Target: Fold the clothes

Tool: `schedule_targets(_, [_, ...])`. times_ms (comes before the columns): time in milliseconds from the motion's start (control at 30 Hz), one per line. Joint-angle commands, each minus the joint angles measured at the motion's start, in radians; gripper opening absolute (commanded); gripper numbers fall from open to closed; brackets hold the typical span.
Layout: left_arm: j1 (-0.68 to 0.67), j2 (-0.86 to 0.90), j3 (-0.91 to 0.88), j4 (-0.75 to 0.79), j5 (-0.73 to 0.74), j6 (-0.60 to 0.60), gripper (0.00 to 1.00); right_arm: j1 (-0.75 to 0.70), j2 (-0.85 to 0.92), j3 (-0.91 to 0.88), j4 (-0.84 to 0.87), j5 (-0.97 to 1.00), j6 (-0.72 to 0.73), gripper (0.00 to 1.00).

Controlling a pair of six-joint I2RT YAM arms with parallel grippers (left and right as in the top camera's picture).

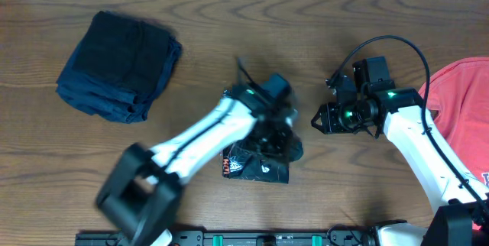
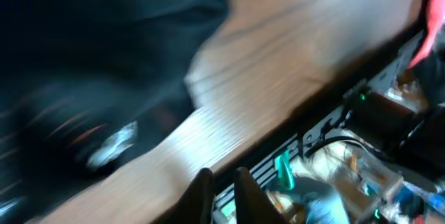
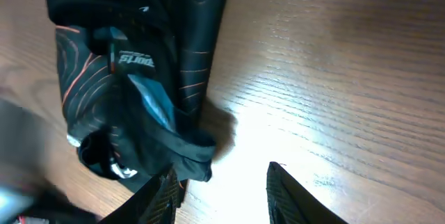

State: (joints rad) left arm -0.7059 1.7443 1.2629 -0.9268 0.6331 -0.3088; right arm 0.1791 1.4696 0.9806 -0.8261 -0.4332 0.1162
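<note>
The black jersey with orange lines and white logos lies bunched in a small bundle near the table's front middle. It also shows in the right wrist view and, blurred, in the left wrist view. My left gripper is blurred over the bundle's right part. Its fingers are close together with nothing between them. My right gripper is to the right of the jersey, open and empty, with its left finger beside the cloth's edge. The coral-red T-shirt lies at the right edge.
A folded dark navy pile of cloth sits at the back left. The table's front edge with its black rail is close in front of the jersey bundle. Bare wood lies between the pile and the arms.
</note>
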Motion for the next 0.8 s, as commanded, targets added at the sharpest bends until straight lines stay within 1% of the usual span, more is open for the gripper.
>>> schedule_targets(0, [0.080, -0.133, 0.027, -0.061, -0.204, 0.001, 0.17, 0.032, 0.002, -0.002, 0.003, -0.128, -0.089, 0.41])
schedule_targets(67, [0.132, -0.196, 0.027, -0.103, -0.298, 0.001, 0.33, 0.072, 0.003, -0.002, 0.005, -0.239, -0.163, 0.42])
schedule_targets(100, [0.159, -0.227, 0.027, -0.120, -0.342, 0.000, 0.39, 0.099, 0.003, -0.002, 0.006, -0.270, -0.180, 0.43])
schedule_targets(167, [0.223, -0.291, 0.027, -0.144, -0.409, 0.000, 0.48, 0.182, 0.004, -0.002, 0.013, -0.272, -0.188, 0.46])
schedule_targets(233, [0.276, -0.337, 0.027, -0.146, -0.425, 0.000, 0.57, 0.275, 0.013, -0.002, 0.024, -0.251, -0.201, 0.50])
schedule_targets(300, [0.323, -0.372, 0.027, -0.143, -0.425, 0.000, 0.59, 0.361, 0.031, -0.002, 0.038, -0.172, -0.190, 0.56])
schedule_targets(333, [0.342, -0.385, 0.027, -0.143, -0.425, 0.000, 0.60, 0.399, 0.045, -0.002, 0.044, -0.111, -0.165, 0.57])
schedule_targets(400, [0.374, -0.407, 0.027, -0.146, -0.425, 0.000, 0.60, 0.465, 0.082, -0.002, 0.059, 0.004, -0.096, 0.57])
schedule_targets(500, [0.394, -0.417, 0.027, -0.152, -0.425, 0.000, 0.61, 0.514, 0.154, -0.002, 0.090, 0.037, -0.068, 0.55])
schedule_targets(533, [0.395, -0.418, 0.027, -0.155, -0.425, 0.000, 0.61, 0.521, 0.183, -0.002, 0.098, 0.033, -0.058, 0.54])
schedule_targets(567, [0.395, -0.417, 0.027, -0.158, -0.425, 0.001, 0.62, 0.524, 0.207, -0.002, 0.101, 0.033, -0.048, 0.48])
schedule_targets(633, [0.395, -0.417, 0.026, -0.165, -0.425, 0.001, 0.61, 0.525, 0.246, -0.002, 0.101, 0.028, -0.030, 0.28])
schedule_targets(700, [0.395, -0.417, 0.025, -0.169, -0.425, 0.001, 0.62, 0.524, 0.256, -0.002, 0.108, 0.014, -0.031, 0.14])
schedule_targets(767, [0.395, -0.417, 0.023, -0.169, -0.425, 0.001, 0.62, 0.522, 0.242, -0.001, 0.121, 0.014, -0.032, 0.09])
